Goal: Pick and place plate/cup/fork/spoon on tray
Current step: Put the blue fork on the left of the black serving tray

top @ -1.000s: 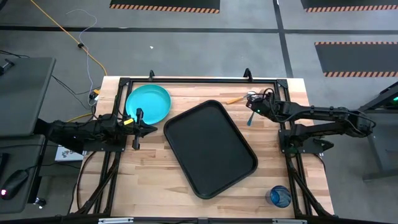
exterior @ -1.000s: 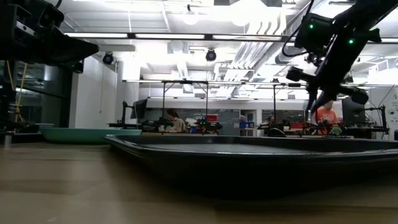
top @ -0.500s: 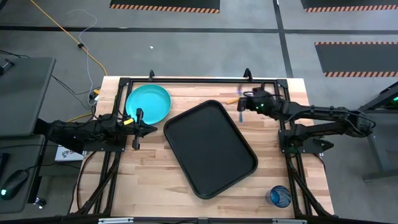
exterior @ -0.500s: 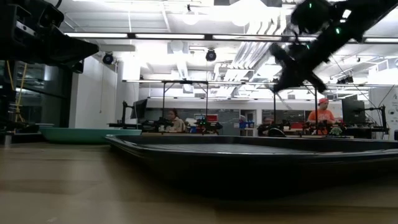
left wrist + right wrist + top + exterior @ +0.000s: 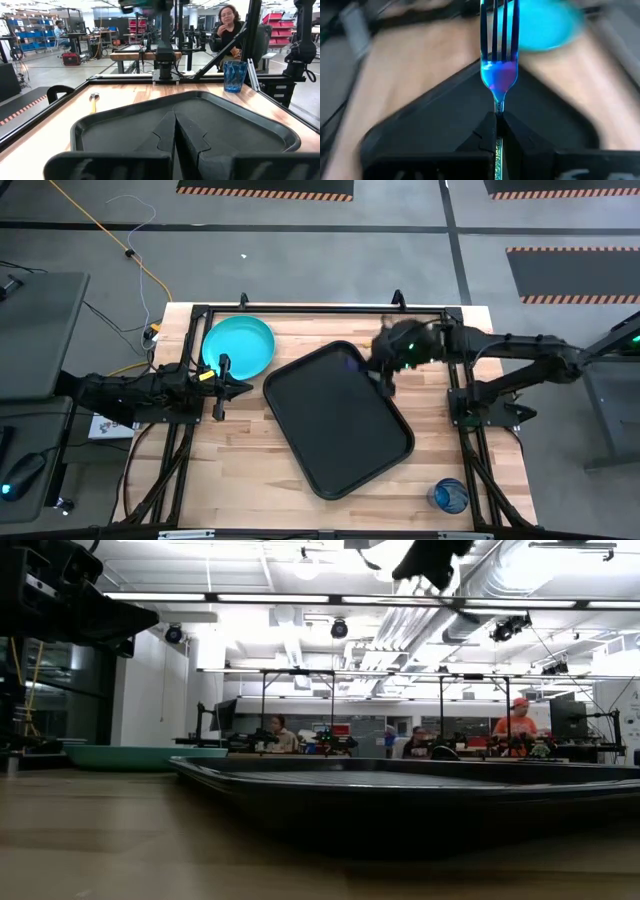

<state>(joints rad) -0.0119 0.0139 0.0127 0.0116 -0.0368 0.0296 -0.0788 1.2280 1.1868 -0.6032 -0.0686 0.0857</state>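
From above, the black tray [image 5: 338, 418] lies slantwise in the middle of the table and nothing rests in it. The turquoise plate [image 5: 238, 346] sits off its far-left corner, just beside the tray, with nothing on it. The blue cup [image 5: 448, 496] stands alone by the near right corner, well apart from the tray. The right gripper [image 5: 385, 370] is over the tray's far right edge, blurred; the left gripper [image 5: 219, 390] waits beside the plate. So, by my reckoning, no item is placed and all four remain to be done, with the fork first in hand.

At table height, the tray's rim [image 5: 400, 780] fills the foreground and the plate's edge [image 5: 140, 753] shows low on the left. The right arm is only a dark shape high up.

From the left wrist, the left fingers are pressed together on nothing. Beyond them the tray [image 5: 125, 125] is bare inside. The orange-handled spoon [image 5: 93, 101] lies on the wood outside the rim, and the cup [image 5: 235, 76] stands past the tray's far edge.

From the right wrist, the fingers are clenched on the fork [image 5: 499, 55] by its handle, tines pointing away, above the tray [image 5: 420, 135], with the plate [image 5: 545, 25] beyond.
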